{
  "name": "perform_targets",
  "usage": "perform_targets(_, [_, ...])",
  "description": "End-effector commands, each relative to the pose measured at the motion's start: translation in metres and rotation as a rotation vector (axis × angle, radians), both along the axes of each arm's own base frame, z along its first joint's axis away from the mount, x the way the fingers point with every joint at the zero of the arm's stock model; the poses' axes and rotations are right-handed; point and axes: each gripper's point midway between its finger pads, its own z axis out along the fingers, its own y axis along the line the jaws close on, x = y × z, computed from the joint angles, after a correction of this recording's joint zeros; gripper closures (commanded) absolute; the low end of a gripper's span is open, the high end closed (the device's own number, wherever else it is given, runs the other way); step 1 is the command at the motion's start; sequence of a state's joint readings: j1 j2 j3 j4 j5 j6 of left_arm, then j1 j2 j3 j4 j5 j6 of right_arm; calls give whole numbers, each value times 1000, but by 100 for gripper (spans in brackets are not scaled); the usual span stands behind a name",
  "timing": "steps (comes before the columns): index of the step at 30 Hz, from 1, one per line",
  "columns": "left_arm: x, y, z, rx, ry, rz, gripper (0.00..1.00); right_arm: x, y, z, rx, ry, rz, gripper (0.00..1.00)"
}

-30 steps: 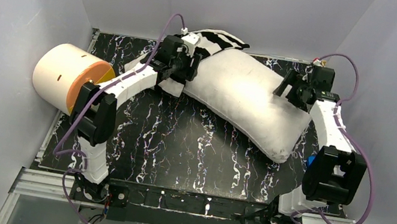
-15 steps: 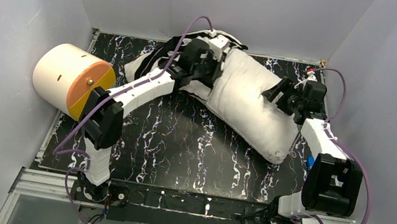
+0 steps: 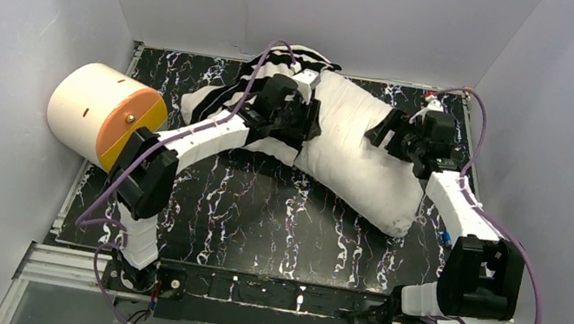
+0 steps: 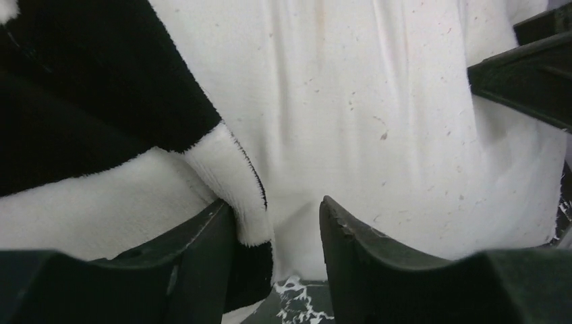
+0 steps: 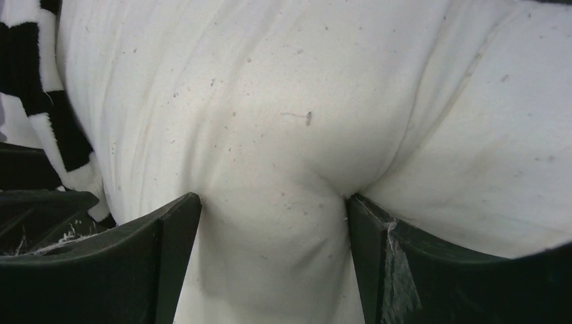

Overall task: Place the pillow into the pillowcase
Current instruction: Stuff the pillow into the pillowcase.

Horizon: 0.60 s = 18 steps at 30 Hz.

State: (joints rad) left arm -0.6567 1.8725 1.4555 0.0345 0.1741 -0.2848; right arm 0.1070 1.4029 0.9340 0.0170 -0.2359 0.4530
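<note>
The white pillow (image 3: 359,156) lies slanted across the far half of the table. The black-and-white striped pillowcase (image 3: 215,97) is bunched at the pillow's far left end. My left gripper (image 3: 308,120) sits at that end. In the left wrist view it (image 4: 276,210) is about half open around the pillowcase hem (image 4: 236,182), tight against the pillow (image 4: 378,101). My right gripper (image 3: 385,134) is at the pillow's right side. In the right wrist view it (image 5: 273,202) has a bulge of the pillow (image 5: 270,135) between its open jaws.
A cream cylinder with an orange face (image 3: 102,113) lies at the table's left edge. The black marbled tabletop (image 3: 258,210) shows in front of the pillow. Grey walls close in the back and both sides.
Both grippers moved toward each other. The left one went right, dragging the striped pillowcase over the pillow's end. The right one pushed the pillow left, so the pillow has bunched up shorter.
</note>
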Motion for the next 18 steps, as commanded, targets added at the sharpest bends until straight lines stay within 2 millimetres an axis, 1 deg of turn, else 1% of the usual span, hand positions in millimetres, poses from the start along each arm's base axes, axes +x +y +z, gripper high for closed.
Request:
perform_targets(1, [-1, 36, 65, -26, -53, 85, 49, -24, 18, 32, -125, 7, 172, 13])
perform_targets(4, [8, 54, 85, -12, -115, 155, 43, -14, 16, 71, -176, -104, 198, 9])
perform_targets(6, [16, 60, 97, -2, -165, 185, 41, -3, 18, 90, -197, -162, 223, 7])
perform_targets(9, [40, 69, 112, 33, -236, 280, 39, 22, 22, 110, -212, -211, 264, 4])
perform_targets(11, [58, 71, 120, 52, -279, 327, 38, 39, 25, 115, -213, -228, 299, 2])
perform_targets(12, [67, 70, 123, 60, -295, 341, 38, 48, 27, 116, -213, -235, 325, 2])
perform_targets(13, [74, 66, 125, 69, -307, 341, 37, 57, 27, 121, -215, -251, 338, 2])
perform_targets(16, [98, 55, 123, 101, -320, 338, 37, 79, 24, 109, -225, -233, 380, 1])
perform_targets(18, [112, 48, 116, 124, -327, 336, 36, 92, 18, 97, -225, -206, 382, 1])
